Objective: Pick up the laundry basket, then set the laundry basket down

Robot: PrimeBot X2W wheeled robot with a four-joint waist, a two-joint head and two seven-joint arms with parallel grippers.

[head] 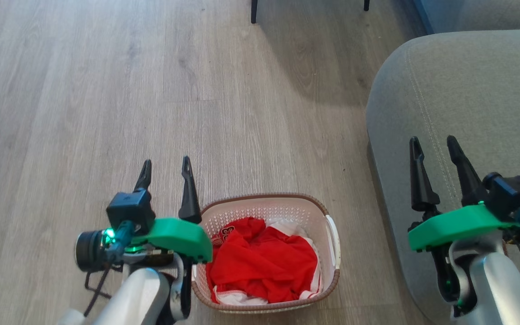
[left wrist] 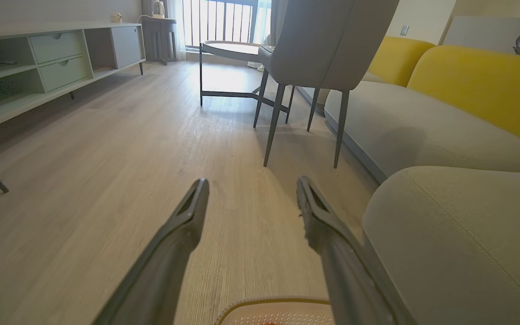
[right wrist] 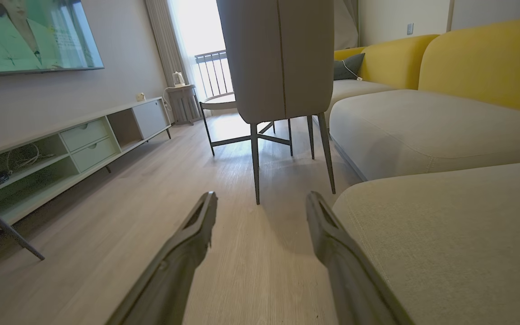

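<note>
Basket not yet lifted, the whole task ahead

The laundry basket [head: 269, 210], holding red clothes [head: 264, 257], sits on the floor [head: 106, 113] beside the sofa [head: 458, 90]. The left end effector [head: 166, 161] and right end effector [head: 433, 139] both hang wide open and empty.

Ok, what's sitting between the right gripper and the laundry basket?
In the head view, just a bare strip of wood floor and the edge of the grey sofa separate the right gripper from the laundry basket.
</note>
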